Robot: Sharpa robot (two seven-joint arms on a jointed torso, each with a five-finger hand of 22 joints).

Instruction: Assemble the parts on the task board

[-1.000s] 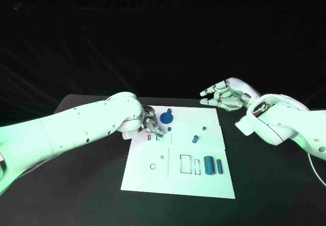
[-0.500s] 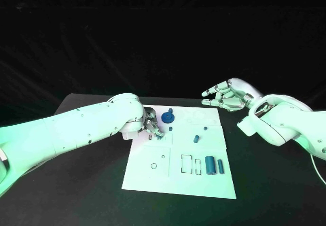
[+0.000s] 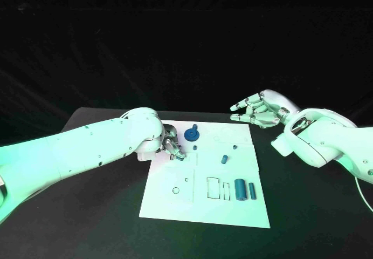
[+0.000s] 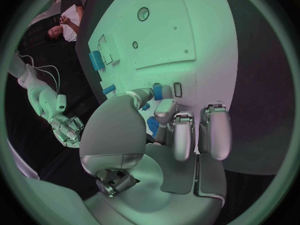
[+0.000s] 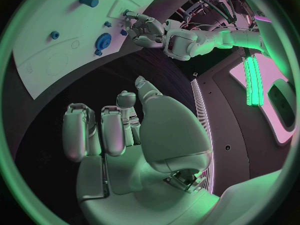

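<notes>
At the task board [image 3: 204,199] left edge, left hand [image 3: 172,147] pinches a small blue part [image 4: 157,91]; right hand [image 3: 256,112] hovers empty, fingers apart, beyond the far corner.

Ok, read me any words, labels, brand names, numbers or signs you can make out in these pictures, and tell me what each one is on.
No readable text anywhere.
White rectangular task board: only thin black outlines, rectangles and small circles, no letters or numbers legible.
Small blue plastic parts: no markings visible.
Silver many-fingered left hand and right hand: no brand or label legible.
Black table: nothing printed.
</notes>
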